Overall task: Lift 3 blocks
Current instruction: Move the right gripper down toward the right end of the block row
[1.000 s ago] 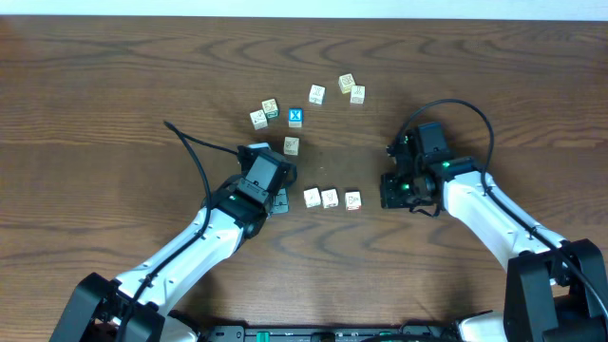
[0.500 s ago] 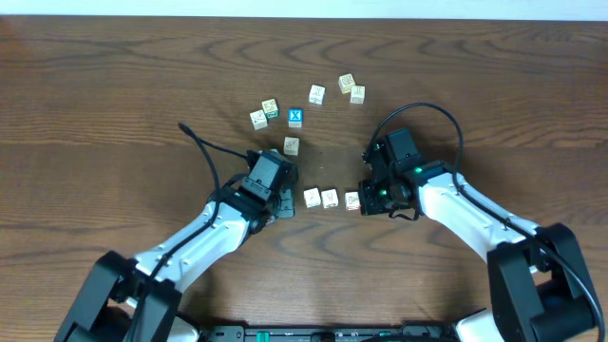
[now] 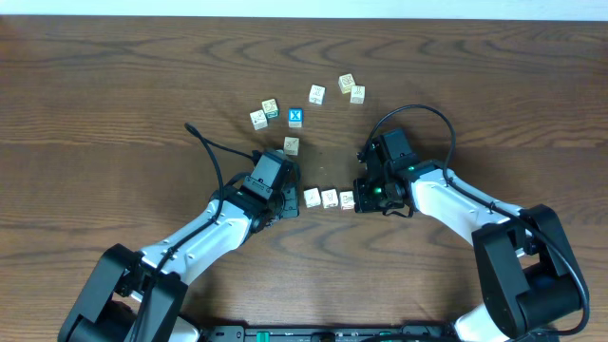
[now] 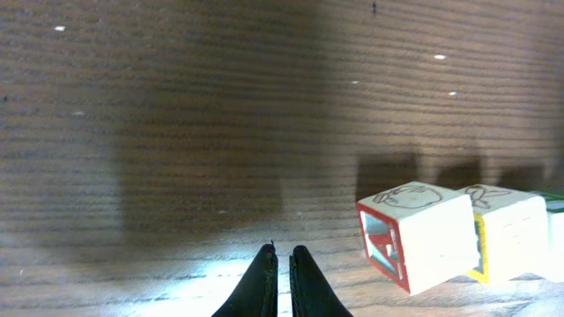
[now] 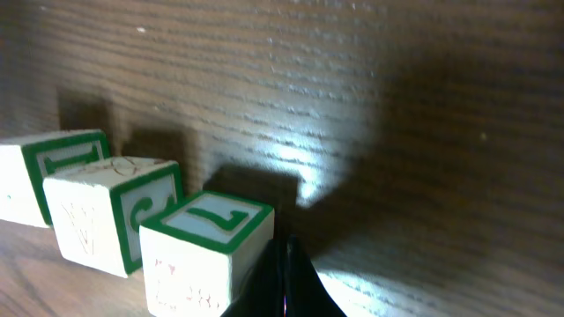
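Observation:
The 3 blocks lie in a tight row on the table: left (image 3: pixel 312 198), middle (image 3: pixel 330 199) and right (image 3: pixel 347 199). My left gripper (image 3: pixel 289 202) is shut and empty, low over the wood just left of the row. In the left wrist view its tips (image 4: pixel 282 262) stand a small gap from the red-faced block (image 4: pixel 419 233), with the yellow-edged block (image 4: pixel 509 233) behind it. My right gripper (image 3: pixel 360 201) is shut and empty at the row's right end. Its tips (image 5: pixel 286 264) press against the side of the nearest green-framed block (image 5: pixel 207 251); the other two blocks (image 5: pixel 110 211) (image 5: pixel 48 172) lie beyond.
Further back on the table lie loose cubes: one (image 3: pixel 291 145) just behind my left arm, a pair (image 3: pixel 258 119) (image 3: pixel 271 107), the blue cube with a white X (image 3: pixel 295 117), and three more (image 3: pixel 316 94) (image 3: pixel 347 83) (image 3: pixel 357 94). Cables arc over both arms.
Both shut grippers have closed in on the row from either side. The right one reached the right block and nudged it left toward the middle one.

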